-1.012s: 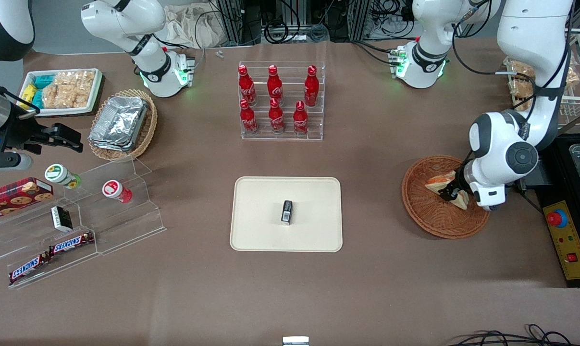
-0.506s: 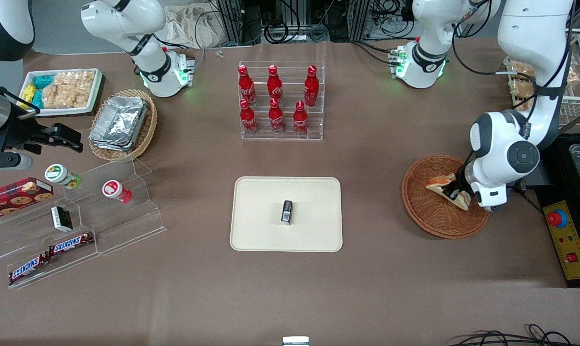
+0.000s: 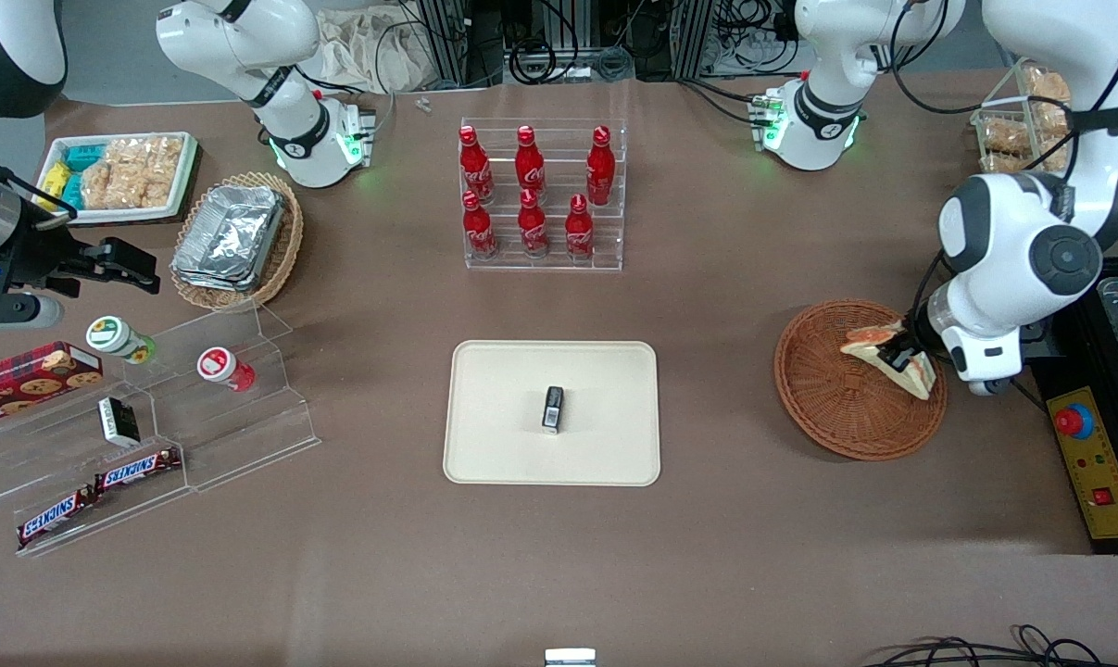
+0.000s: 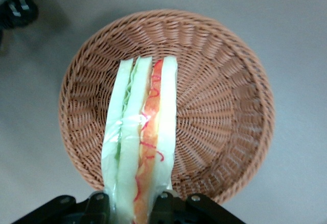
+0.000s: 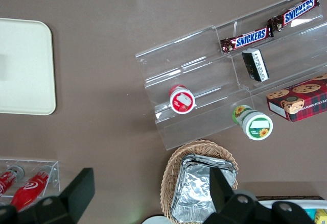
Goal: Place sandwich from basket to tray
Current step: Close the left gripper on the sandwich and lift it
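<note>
My left gripper (image 3: 899, 356) is shut on the sandwich (image 3: 887, 358), a clear-wrapped white-bread wedge with orange-red and pale filling, and holds it lifted above the round reddish-brown wicker basket (image 3: 827, 398). In the left wrist view the sandwich (image 4: 140, 137) stands edge-up between the fingers (image 4: 164, 206), with the empty basket (image 4: 225, 106) below it. The cream-beige tray (image 3: 503, 435) lies at the table's middle, toward the parked arm from the basket, with a small dark box (image 3: 553, 409) on it.
An acrylic rack of red bottles (image 3: 533, 195) stands farther from the front camera than the tray. A control box with a red button (image 3: 1094, 463) lies beside the basket at the working arm's end. Acrylic shelves with snacks (image 3: 151, 417) and a foil-container basket (image 3: 234, 239) sit toward the parked arm's end.
My gripper has risen with the sandwich, lifting it off the basket's floor and shifting it slightly toward the working arm's end.
</note>
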`<move>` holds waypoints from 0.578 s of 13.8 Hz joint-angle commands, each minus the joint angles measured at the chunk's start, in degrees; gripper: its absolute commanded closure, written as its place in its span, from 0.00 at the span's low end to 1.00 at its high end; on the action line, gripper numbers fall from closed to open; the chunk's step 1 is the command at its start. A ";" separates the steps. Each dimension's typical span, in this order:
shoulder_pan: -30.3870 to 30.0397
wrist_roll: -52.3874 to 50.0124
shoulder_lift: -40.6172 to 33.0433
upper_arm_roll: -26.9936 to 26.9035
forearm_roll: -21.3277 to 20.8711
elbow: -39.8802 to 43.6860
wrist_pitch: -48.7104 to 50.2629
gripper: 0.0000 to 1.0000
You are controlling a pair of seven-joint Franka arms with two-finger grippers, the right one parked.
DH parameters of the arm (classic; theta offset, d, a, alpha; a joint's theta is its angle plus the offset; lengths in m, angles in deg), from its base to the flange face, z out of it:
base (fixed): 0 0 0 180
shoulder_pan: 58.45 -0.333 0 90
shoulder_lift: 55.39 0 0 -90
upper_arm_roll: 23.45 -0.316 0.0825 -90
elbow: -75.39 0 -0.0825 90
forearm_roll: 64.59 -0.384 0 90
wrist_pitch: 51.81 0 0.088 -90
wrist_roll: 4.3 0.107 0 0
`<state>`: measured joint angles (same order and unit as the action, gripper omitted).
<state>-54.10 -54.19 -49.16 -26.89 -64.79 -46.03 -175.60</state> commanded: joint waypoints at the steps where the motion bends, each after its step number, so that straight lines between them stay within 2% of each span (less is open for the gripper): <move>1: 0.83 5.57 -1.92 0.28 0.37 5.65 7.93 1.00; 4: 1.71 13.66 -1.40 3.08 2.84 12.69 16.55 1.00; 8: 1.71 20.35 -1.13 9.05 5.11 16.57 17.99 1.00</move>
<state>-52.61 -37.53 -51.13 -19.97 -61.68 -31.86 -158.83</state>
